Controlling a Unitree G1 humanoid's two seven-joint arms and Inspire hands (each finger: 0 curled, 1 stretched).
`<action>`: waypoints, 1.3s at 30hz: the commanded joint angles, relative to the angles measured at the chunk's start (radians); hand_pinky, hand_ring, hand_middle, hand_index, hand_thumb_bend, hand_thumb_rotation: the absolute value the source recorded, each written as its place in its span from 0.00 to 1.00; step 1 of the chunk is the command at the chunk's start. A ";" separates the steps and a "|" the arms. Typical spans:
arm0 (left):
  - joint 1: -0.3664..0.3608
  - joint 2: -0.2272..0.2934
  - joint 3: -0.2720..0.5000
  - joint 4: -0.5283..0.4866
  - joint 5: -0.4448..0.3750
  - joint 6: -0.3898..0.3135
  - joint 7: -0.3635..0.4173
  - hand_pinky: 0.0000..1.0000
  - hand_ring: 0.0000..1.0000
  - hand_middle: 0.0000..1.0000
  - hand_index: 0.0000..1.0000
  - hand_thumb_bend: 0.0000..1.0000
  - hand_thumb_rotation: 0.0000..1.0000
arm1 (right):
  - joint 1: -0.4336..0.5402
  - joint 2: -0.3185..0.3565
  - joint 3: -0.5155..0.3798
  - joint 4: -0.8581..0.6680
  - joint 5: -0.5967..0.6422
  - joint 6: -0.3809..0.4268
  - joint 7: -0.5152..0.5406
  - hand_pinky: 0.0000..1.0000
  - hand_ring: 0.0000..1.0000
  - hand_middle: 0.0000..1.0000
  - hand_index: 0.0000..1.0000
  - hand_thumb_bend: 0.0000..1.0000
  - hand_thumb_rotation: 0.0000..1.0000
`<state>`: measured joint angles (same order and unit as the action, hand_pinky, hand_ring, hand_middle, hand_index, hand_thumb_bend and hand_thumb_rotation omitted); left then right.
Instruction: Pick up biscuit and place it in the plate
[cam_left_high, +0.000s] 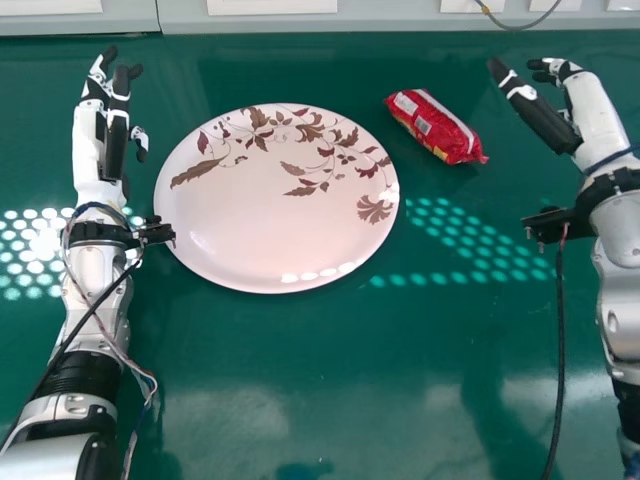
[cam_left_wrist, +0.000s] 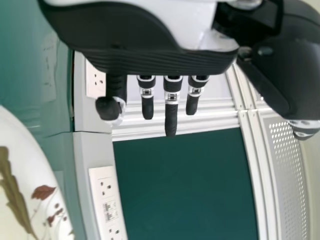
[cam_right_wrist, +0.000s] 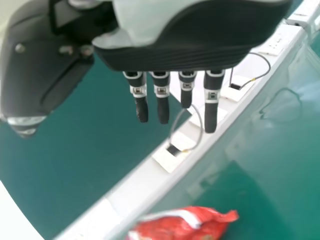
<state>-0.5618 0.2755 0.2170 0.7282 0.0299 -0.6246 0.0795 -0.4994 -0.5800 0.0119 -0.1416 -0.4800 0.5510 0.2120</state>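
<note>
A: From the left, then: the left hand (cam_left_high: 116, 130) is up at the plate's left side, fingers straight and apart, nothing in them. What's next along?

B: The big floral plate (cam_left_high: 275, 220), flat on the green table (cam_left_high: 300, 400), and just off its far right side, there it is, the red biscuit packet (cam_left_high: 435, 127)! Lying on the table, apart from the plate.

A: How's it lying?

B: Slantwise! Long axis runs from far left to near right, so one end points towards the plate's far side and the other towards the right arm's side.

A: And out on the right?

B: The right hand (cam_left_high: 540, 115), thumb and fingers well apart, empty, not touching the packet. It's clearly the nearer hand; the left has the whole plate in its way.

A: So which way does it go?

B: Leftward and a touch nearer, I'd say, with thumb and fingers closing across that slant. Come in too shallow and it could shove the packet into the rim. Get it up, and the plate's a short carry left!
</note>
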 joint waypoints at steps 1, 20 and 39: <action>0.020 0.007 -0.008 0.014 0.007 0.007 0.000 0.00 1.00 0.86 1.00 1.00 1.00 | -0.054 -0.035 0.058 0.057 -0.050 0.011 0.029 0.82 0.94 0.95 0.94 1.00 0.63; 0.006 0.007 -0.025 0.049 0.009 -0.015 -0.003 0.00 0.98 0.85 1.00 1.00 1.00 | -0.267 -0.010 0.255 0.437 -0.142 -0.095 0.104 0.81 0.91 0.95 0.96 1.00 0.55; 0.002 0.011 -0.031 0.079 0.024 -0.050 0.017 0.00 0.96 0.83 1.00 1.00 1.00 | -0.340 -0.023 0.365 0.573 -0.260 -0.186 0.142 0.79 0.89 0.95 0.96 1.00 0.63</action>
<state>-0.5881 0.2866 0.1935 0.7881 0.0427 -0.6586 0.0853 -0.8223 -0.5891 0.3622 0.4214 -0.7249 0.3751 0.3391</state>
